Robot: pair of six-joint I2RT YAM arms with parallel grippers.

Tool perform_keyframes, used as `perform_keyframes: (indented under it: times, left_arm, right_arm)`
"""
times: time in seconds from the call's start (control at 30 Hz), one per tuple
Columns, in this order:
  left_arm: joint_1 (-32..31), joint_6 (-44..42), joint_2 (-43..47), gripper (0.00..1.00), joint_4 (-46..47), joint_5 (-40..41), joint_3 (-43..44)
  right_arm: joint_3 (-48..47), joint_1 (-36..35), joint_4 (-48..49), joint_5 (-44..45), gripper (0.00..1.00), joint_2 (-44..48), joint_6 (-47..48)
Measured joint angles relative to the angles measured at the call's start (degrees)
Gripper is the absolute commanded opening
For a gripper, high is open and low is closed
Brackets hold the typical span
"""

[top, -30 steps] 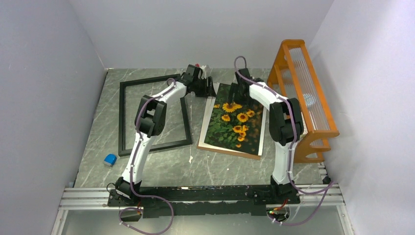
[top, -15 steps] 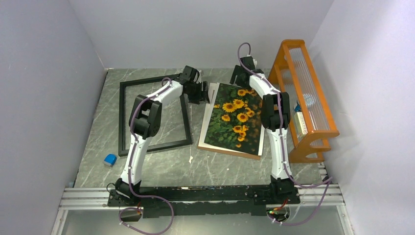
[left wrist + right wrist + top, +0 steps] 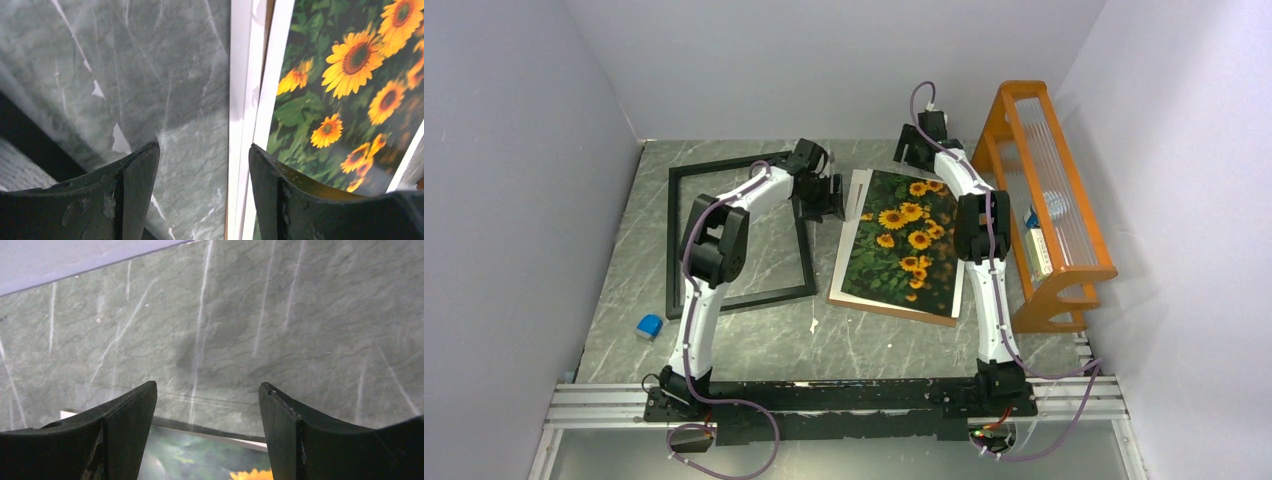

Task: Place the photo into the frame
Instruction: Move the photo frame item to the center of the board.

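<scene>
Photo – one; frame – one, alongside.

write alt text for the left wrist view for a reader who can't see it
The left pincer hangs open and empty over the green marble table, right beside the white-bordered edge of the sunflower photo. A white sheet sticks out along that edge, and a strip of the black frame crosses the lower left corner.
</scene>
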State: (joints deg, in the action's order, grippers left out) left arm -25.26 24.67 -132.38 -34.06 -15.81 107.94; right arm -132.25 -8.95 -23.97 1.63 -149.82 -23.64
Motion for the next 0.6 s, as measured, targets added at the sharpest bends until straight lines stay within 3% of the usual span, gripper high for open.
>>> perform_keyframes:
  times: [0.27,0.6]
  left_arm:
    - [1.2,0.2,2.0,0.73,-2.3,1.5,-2.2]
    - [4.6,1.6,3.6,0.71,-0.8,-6.6,-4.6]
  right_arm:
    - [3.6,0.0,-0.2,-3.8,0.77,2.1,1.2]
    - [13.3,0.3,-2.4,-12.2,0.78,8.5,8.6]
